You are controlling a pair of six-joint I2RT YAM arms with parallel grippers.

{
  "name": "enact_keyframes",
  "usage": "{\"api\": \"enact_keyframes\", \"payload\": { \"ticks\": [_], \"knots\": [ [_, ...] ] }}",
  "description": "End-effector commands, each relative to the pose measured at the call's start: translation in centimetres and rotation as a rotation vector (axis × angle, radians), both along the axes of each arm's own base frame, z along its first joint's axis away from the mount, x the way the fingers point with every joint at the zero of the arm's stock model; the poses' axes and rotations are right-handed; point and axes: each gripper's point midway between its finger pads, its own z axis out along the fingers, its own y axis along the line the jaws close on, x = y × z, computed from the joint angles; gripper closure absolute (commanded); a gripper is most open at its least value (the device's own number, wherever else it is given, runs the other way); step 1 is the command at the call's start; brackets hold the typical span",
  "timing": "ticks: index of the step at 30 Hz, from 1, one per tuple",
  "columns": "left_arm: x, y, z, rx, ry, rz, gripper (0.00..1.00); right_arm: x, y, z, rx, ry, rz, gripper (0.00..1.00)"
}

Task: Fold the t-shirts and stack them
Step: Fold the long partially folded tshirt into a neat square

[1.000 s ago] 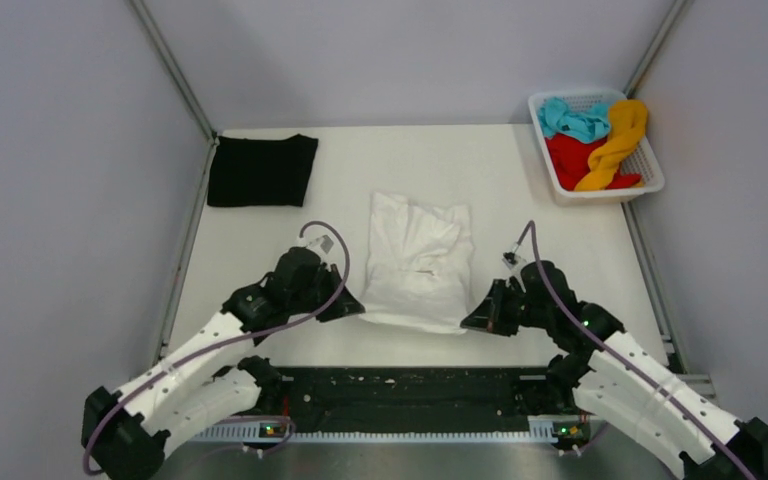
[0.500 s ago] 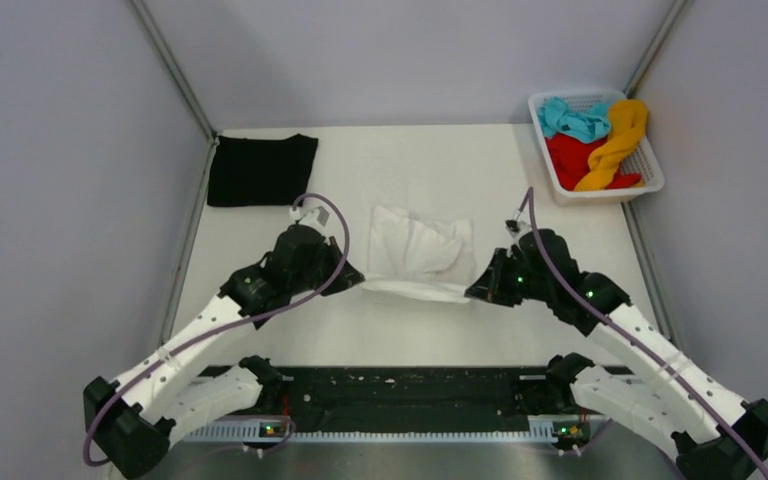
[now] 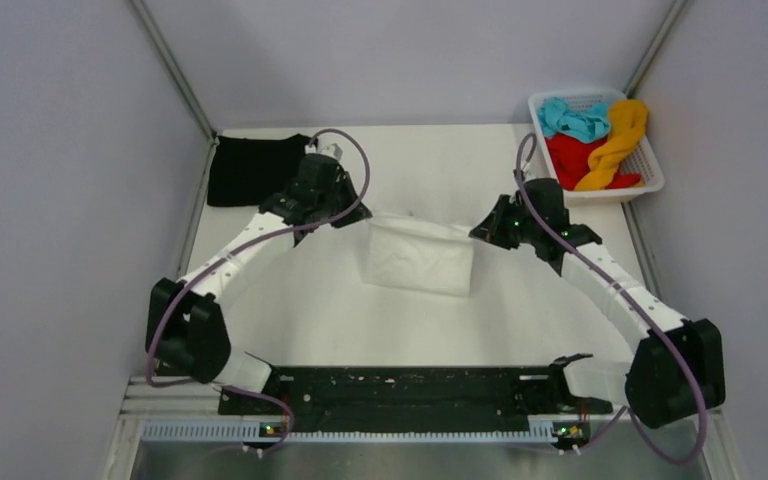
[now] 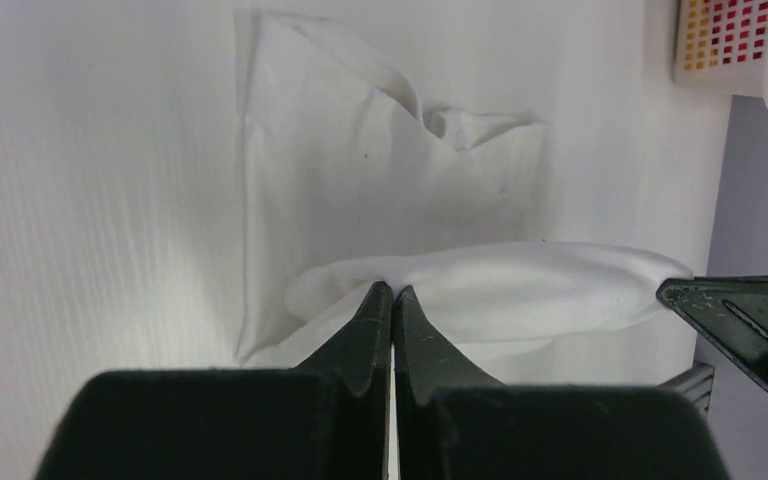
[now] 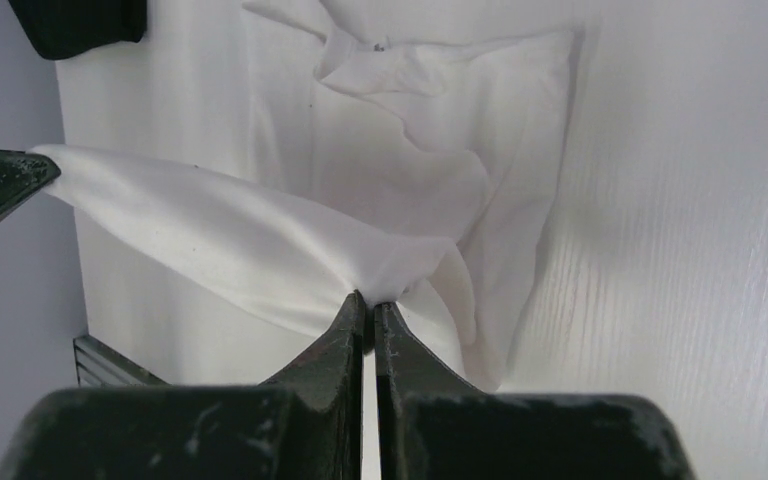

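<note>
The white t-shirt (image 3: 418,258) lies mid-table, its near hem lifted and carried over toward the far end. My left gripper (image 3: 358,220) is shut on the hem's left corner, and my right gripper (image 3: 477,231) is shut on its right corner. In the left wrist view the fingers (image 4: 392,292) pinch the raised white fold (image 4: 480,285) above the flat part of the shirt. In the right wrist view the gripper (image 5: 370,298) pinches the stretched white hem (image 5: 260,240). A folded black t-shirt (image 3: 256,170) lies at the far left.
A white lattice basket (image 3: 560,192) at the far right corner holds teal (image 3: 572,119), red (image 3: 572,160) and yellow-orange (image 3: 615,140) shirts. Metal frame rails run along both table sides. Grey walls enclose the table.
Both grippers have moved away from the near edge toward the far end, carrying the white shirt's near hem up and over the rest of the shirt.
</note>
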Motion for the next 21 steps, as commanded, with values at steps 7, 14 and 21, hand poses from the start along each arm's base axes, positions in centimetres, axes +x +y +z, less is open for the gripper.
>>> {"api": "enact_keyframes", "payload": {
  "ticks": [7, 14, 21],
  "knots": [
    [8.2, -1.0, -4.1, 0.027, 0.082, -0.044, 1.00, 8.0, -0.9, -2.3, -0.012, -0.037, -0.052, 1.00],
    [10.4, -1.2, -7.9, 0.070, 0.179, -0.032, 0.53, 11.5, -1.5, -5.3, -0.058, -0.024, -0.111, 0.80],
    [9.8, -0.5, -4.6, 0.056, 0.161, 0.001, 0.01, 12.4, -2.2, -4.9, -0.098, -0.018, -0.152, 0.20]
  ]
}}
